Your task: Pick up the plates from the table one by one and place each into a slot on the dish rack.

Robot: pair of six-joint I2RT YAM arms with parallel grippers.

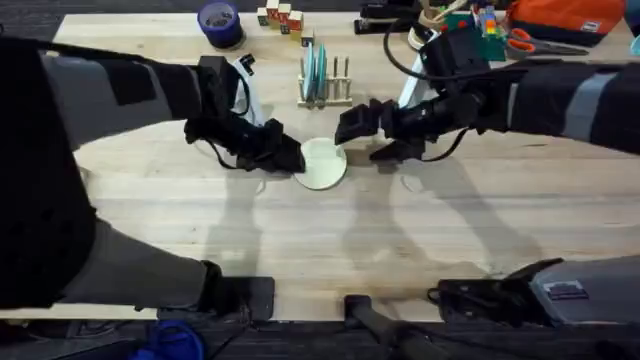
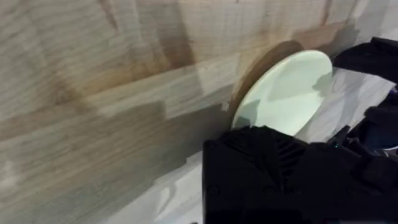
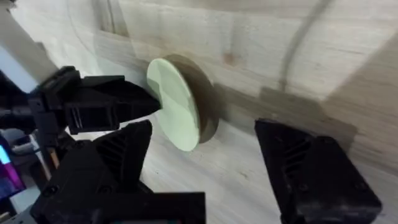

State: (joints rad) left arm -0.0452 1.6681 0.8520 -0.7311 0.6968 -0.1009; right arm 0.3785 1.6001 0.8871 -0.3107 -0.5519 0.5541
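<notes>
1. The left pincer is clenched on the cream-yellow plate, gripping its left rim near the middle of the desk.
2. The left arm reaches in from the desk's left side and bends down at the wrist, so the pincer sits low over the wood.
3. In the left wrist view the plate stands tilted, one edge lifted off the desk and casting a shadow under it.
4. The right pincer is released, its fingers spread wide, just beside the plate's right rim and not touching it.
5. The right arm stretches across from the desk's right side, roughly level, wrist pointing at the plate.
6. The right wrist view shows the plate ahead of the spread fingers, with the left pincer nipping its rim.
7. The dish rack stands towards the desk's far edge, behind the plate, with light blue-teal plates upright in its slots.
</notes>
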